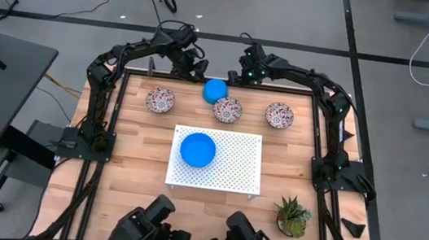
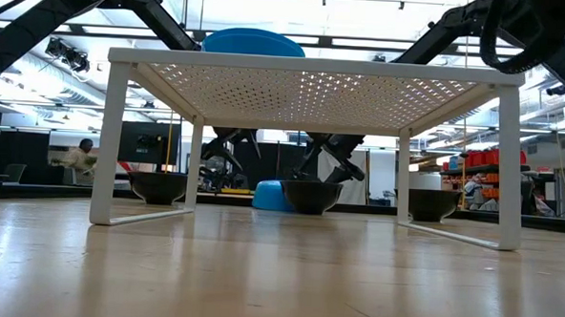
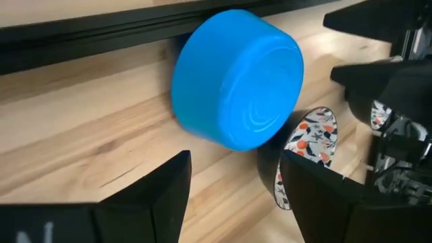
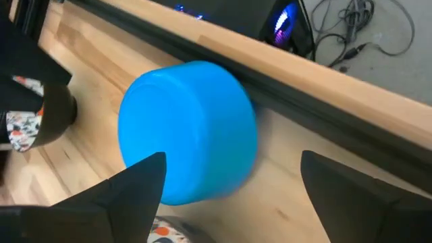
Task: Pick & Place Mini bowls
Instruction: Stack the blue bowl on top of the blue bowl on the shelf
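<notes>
Mini bowls sit in two places on the wooden desk [image 1: 127,167]. Along the upper part of the high view, three patterned bowls stand in a row: one at upper left [image 1: 160,99], one in the middle [image 1: 228,109], and one at upper right [image 1: 279,115]. A blue bowl [image 1: 215,90] stands upside down at the top centre of that view, next to the middle patterned bowl and just beside the dark rail at the desk's far edge. Another blue bowl [image 1: 198,149] rests, mouth up, on the left part of the white perforated board [image 1: 233,167] in the centre of the frame; in the low view it shows as a blue dome above the raised board.

Both arms reach in from the left and right sides of the high view toward the upside-down blue bowl. The left pincer [image 3: 233,185] has its fingers apart, with the bowl's underside just ahead of them and nothing held. The right pincer [image 4: 233,185] also stands wide apart, the blue bowl ahead of its fingers but not clamped.

A small green potted plant [image 1: 293,216] stands at the lower right of the high view, near the board's corner
</notes>
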